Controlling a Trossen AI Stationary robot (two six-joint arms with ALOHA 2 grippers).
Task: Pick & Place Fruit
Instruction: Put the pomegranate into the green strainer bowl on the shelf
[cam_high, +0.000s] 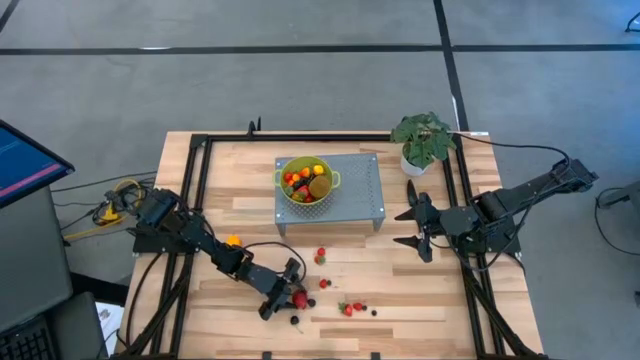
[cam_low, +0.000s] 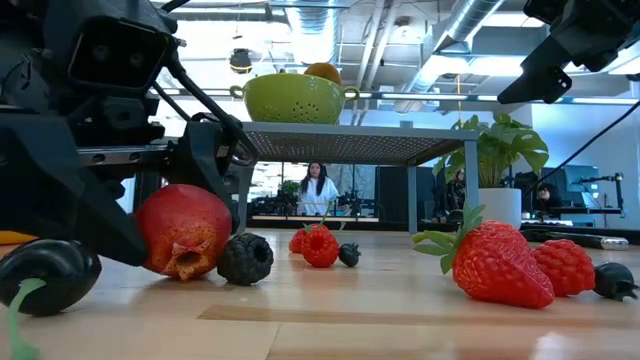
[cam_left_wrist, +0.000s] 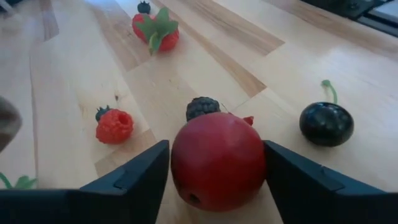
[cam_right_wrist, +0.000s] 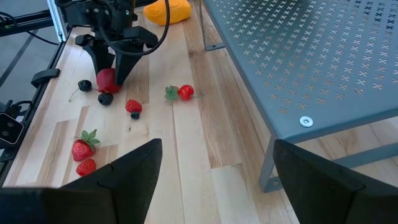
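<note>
A red round fruit (cam_left_wrist: 217, 160) sits on the wooden table near its front edge, between the fingers of my left gripper (cam_left_wrist: 216, 149), which is shut on it. A blackberry (cam_left_wrist: 202, 107) lies just beyond it, with a black cherry (cam_left_wrist: 326, 123), a raspberry (cam_left_wrist: 114, 126) and a strawberry (cam_left_wrist: 155, 30) around. A green colander (cam_high: 308, 182) holding small fruit and a brown-green oval stands on a grey perforated stand (cam_high: 355, 185). A long orange-yellow fruit (cam_high: 233, 240) lies beside the left arm. My right gripper (cam_high: 413, 227) hovers open to the right of the stand. My left gripper pinches the red round fruit between its two fingers (cam_left_wrist: 140, 177), one on each side of the fruit's widest part (cam_left_wrist: 177, 158). The fingers come in low, slanting from the table's left. In the low view the fruit's underside (cam_low: 185, 270) rests on the table.
A potted plant (cam_high: 422, 140) stands at the far right corner. More strawberries and dark berries (cam_high: 352, 308) are scattered on the table's near half, and a small red fruit (cam_high: 321, 256) lies in front of the stand. A black frame (cam_high: 200, 200) runs along the table's sides.
</note>
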